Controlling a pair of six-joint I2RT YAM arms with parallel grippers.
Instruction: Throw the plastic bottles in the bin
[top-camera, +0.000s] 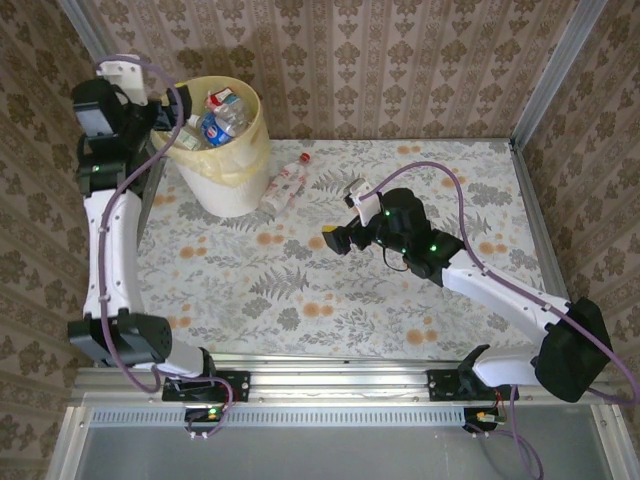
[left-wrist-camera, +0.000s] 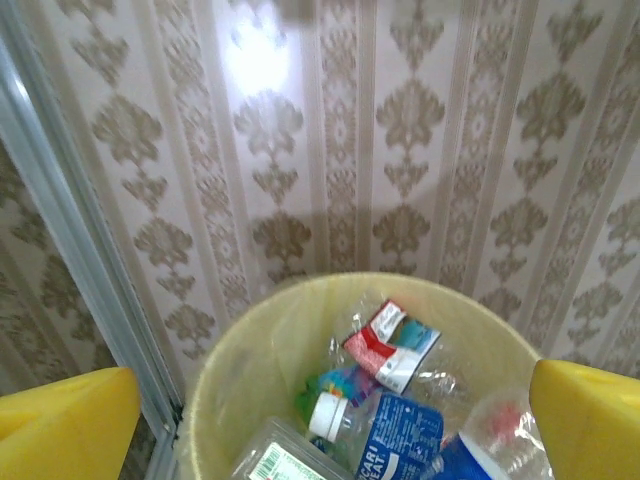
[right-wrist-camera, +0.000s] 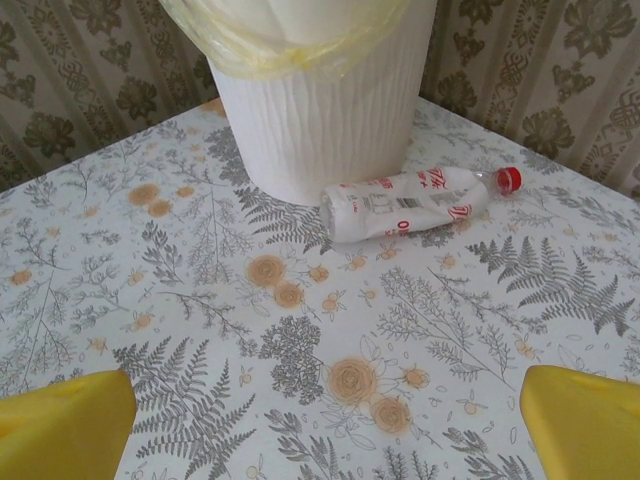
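Plastic bottles (left-wrist-camera: 385, 400): several heaped inside the bin (top-camera: 228, 180); one clear bottle (right-wrist-camera: 410, 200) with red cap lies on the bench (top-camera: 420, 300), just beside the bin's foot
Left jaws: spread wide over the bin's left rim; holding nothing
Right jaws: spread wide, well above the bench; apart from the clear bottle, open bench between
Edges: patterned wall (top-camera: 400, 60) close behind the bin

Your three views share the bin (top-camera: 228, 192): top looks down from high and far, left wrist peers into it from close above, right wrist faces its wall, lower and near.
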